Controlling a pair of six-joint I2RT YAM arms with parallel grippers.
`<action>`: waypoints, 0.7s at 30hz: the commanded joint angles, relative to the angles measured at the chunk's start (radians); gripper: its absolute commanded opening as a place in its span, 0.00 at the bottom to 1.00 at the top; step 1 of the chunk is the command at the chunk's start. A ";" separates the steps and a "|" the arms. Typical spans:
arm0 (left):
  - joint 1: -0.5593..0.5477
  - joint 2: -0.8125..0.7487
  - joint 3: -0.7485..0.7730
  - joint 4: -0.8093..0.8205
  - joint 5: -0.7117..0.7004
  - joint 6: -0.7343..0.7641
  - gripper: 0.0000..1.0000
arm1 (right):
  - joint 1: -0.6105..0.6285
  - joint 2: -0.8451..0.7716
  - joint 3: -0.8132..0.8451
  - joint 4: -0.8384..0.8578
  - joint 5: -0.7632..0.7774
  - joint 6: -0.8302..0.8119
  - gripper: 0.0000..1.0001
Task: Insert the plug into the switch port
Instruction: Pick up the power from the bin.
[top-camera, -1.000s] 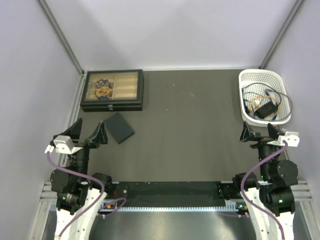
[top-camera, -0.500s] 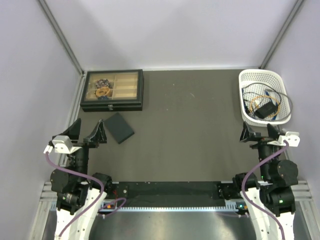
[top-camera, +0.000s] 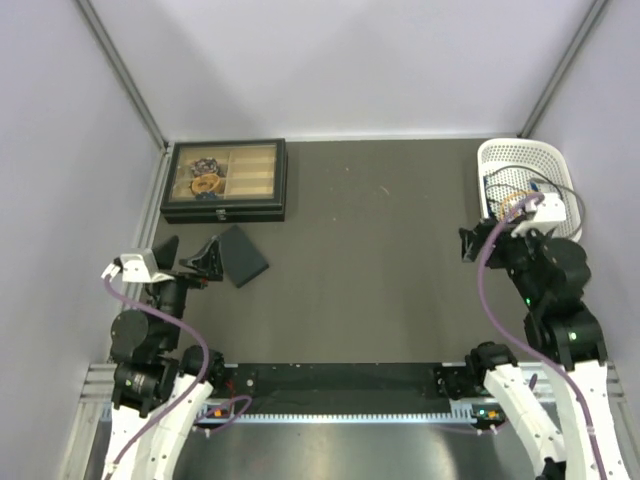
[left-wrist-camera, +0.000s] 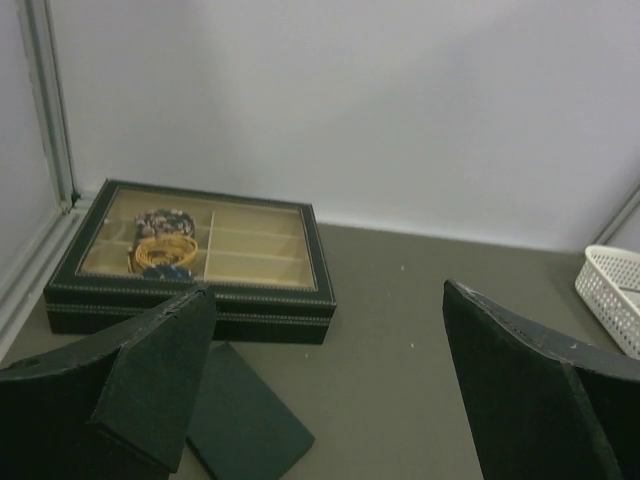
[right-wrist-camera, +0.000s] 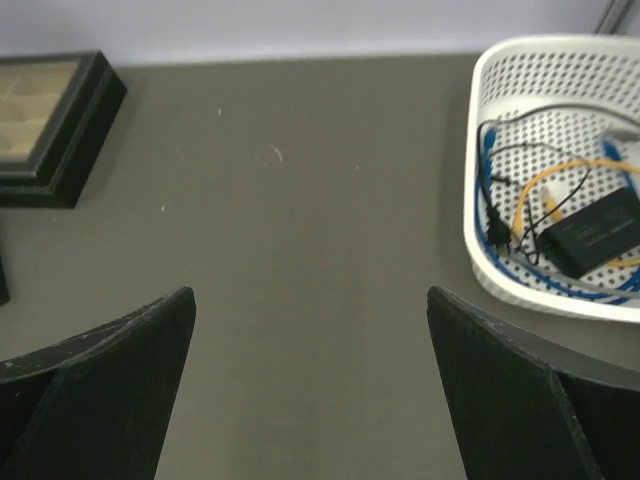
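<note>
Two pincers: both wide, both empty, held above the surface (top-camera: 370, 260).
Left pincer (left-wrist-camera: 328, 295): near the left edge, with its jaws spread. In the top view one finger overlaps a near corner of the switch; they do not touch.
Right pincer (right-wrist-camera: 310, 300): near the right edge, with its jaws spread over bare surface. It is just short of the basket, which lies ahead and to its right in the wrist view.
Switch (top-camera: 240, 256): a flat, dark grey, square box lying cornerwise on the surface. It is just in front of the case and apart from it.
Port: cannot be made out on any edge of the switch.
Case (top-camera: 224, 180): black with a clear lid, in the far left corner. Yellow and dark items sit in its left compartments.
Basket (right-wrist-camera: 480, 120): white and perforated, in the far right corner.
Cables (right-wrist-camera: 545, 185): yellow and blue, looped inside the basket. Which end is the plug cannot be told.
Brick (right-wrist-camera: 590, 230): black, lying on the cables in the basket, with a thin black lead beside it.
</note>
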 joint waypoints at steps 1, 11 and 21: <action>-0.001 0.072 0.043 -0.079 0.038 -0.035 0.99 | -0.007 0.161 0.087 -0.041 -0.050 0.034 0.99; -0.001 0.253 0.037 -0.173 0.114 -0.090 0.99 | -0.007 0.540 0.333 -0.188 0.130 0.120 0.99; -0.071 0.244 0.029 -0.201 0.001 -0.055 0.99 | -0.129 0.803 0.457 -0.208 0.282 0.187 0.99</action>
